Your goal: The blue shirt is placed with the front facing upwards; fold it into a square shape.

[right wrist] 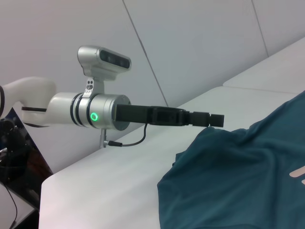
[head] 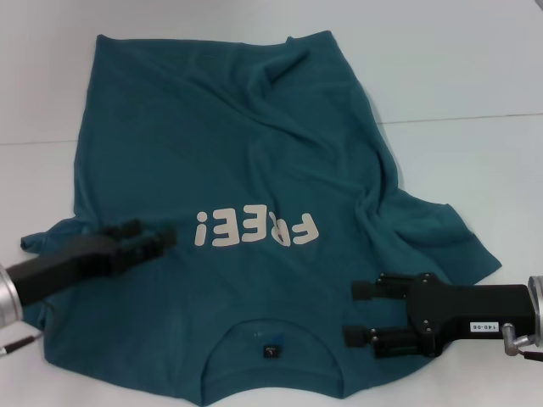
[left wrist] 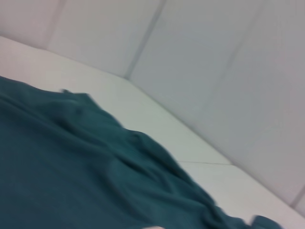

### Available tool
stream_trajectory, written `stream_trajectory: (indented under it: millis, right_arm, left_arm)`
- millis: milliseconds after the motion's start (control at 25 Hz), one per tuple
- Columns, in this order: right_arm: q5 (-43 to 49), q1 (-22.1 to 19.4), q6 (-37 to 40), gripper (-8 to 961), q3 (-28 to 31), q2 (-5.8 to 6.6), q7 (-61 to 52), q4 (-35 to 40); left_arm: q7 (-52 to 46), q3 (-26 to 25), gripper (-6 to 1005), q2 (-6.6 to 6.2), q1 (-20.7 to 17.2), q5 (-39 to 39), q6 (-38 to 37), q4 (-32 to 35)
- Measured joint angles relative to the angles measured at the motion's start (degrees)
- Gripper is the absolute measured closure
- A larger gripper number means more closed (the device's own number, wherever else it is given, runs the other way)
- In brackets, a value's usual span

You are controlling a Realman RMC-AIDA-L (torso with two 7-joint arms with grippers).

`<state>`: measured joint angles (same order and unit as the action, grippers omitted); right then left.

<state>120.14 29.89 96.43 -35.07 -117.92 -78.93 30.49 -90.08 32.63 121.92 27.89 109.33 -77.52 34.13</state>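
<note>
**Shirt spread face up, both arms low over it**

We see the blue shirt (head: 254, 170) spread on the white desk (head: 475, 76), lettering up, collar nearest us, rumpled along its right side. Left gripper (head: 157, 239) is over the left sleeve area; its fingers are apart. Right gripper (head: 363, 314) near the right shoulder, fingers apart, holding nothing.

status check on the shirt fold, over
Left claw over shirt's left shoulder, right claw open by collar. Blue shirt unfolded, rumpled, front up. Nothing in way.
</note>
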Motion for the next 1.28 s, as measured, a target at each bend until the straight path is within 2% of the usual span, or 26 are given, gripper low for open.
stream_trajectory:
  millis: [360, 640, 1280]
  right_arm:
    - [0.0, 0.0, -0.1, 67, 0.7, -0.34, 0.0, 0.0]
    - [-0.1, -0.3, -0.1, 67, 1.6, -0.59, 0.0, 0.0]
    - [-0.1, -0.4, -0.5, 67, 2.3, -0.64, 0.0, 0.0]
  left_arm:
    - [-2.6, -0.2, 114, -1.05, 0.0, 0.5, 7.9, 2.5]
    - [-4.5, -0.5, 113, -1.23, 0.0, 3.6, 15.9, 3.0]
    - [-5.9, -1.1, 113, -1.32, -1.5, 5.6, 20.2, 4.2]
